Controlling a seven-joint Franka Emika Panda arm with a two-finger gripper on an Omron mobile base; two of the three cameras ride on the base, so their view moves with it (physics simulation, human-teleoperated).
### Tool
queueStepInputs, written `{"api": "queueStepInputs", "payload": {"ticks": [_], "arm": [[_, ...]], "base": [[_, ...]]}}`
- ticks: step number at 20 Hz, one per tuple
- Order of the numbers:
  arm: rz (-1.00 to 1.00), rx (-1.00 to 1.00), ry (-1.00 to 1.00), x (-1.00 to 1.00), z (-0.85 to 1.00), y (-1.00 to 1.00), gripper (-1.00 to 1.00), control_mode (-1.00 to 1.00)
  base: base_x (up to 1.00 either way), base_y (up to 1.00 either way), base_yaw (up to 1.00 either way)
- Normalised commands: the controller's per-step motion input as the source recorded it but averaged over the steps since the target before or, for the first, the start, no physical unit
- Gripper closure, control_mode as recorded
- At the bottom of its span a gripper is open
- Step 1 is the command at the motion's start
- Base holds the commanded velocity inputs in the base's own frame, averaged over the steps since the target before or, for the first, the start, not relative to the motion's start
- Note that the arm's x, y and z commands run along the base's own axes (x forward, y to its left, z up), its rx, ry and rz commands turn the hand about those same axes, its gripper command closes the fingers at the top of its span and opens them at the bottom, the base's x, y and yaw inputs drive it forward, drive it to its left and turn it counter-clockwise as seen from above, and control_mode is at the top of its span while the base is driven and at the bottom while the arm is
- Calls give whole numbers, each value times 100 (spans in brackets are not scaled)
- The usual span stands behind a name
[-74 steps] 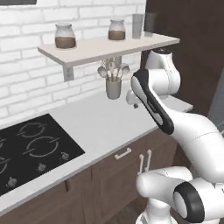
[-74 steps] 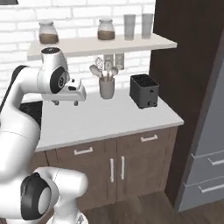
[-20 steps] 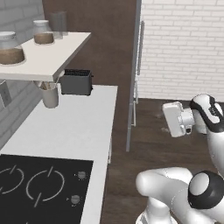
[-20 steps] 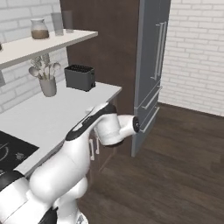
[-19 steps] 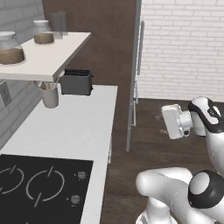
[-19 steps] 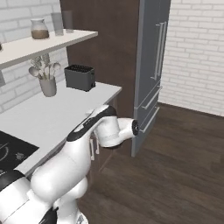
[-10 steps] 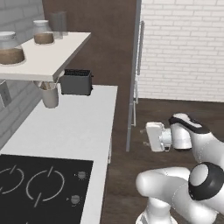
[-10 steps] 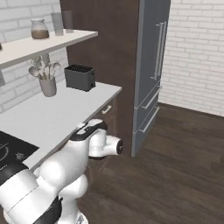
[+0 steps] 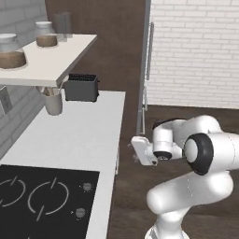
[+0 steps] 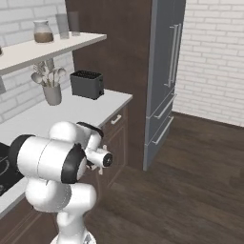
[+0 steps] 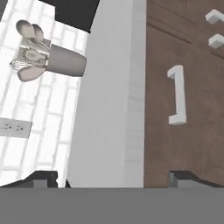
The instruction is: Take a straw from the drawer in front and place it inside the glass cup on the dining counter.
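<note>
Beside the white counter's front edge (image 9: 109, 154), I log: gripper (image 11: 113, 177), fingers spread wide apart, holding nothing, facing the closed brown drawer (image 11: 183, 131) with its white handle (image 11: 176, 96). Utensil crock (image 11: 65, 61) on counter. Straw's location: I cannot tell.

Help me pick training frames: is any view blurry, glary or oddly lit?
Left base view: even flat light, crisp, soft shadow under the shelf. Right base view: equally sharp, no glare on the fridge. Hand view: rolled sideways, drawer and handle slightly soft, brick wall washed out.
</note>
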Motion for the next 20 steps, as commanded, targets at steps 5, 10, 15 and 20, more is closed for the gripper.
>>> {"api": "queueStepInputs", "payload": {"ticks": [5,10,15,20], "arm": [[0,7,5,31,-55,3,-100,-100],[0,13,0,16,-37,0,-100,-100],[0,15,7,45,-23,0,-100,-100],[0,8,12,68,-18,0,-100,-100]], "base": [[0,0,0],[0,0,0],[0,0,0],[0,0,0]]}}
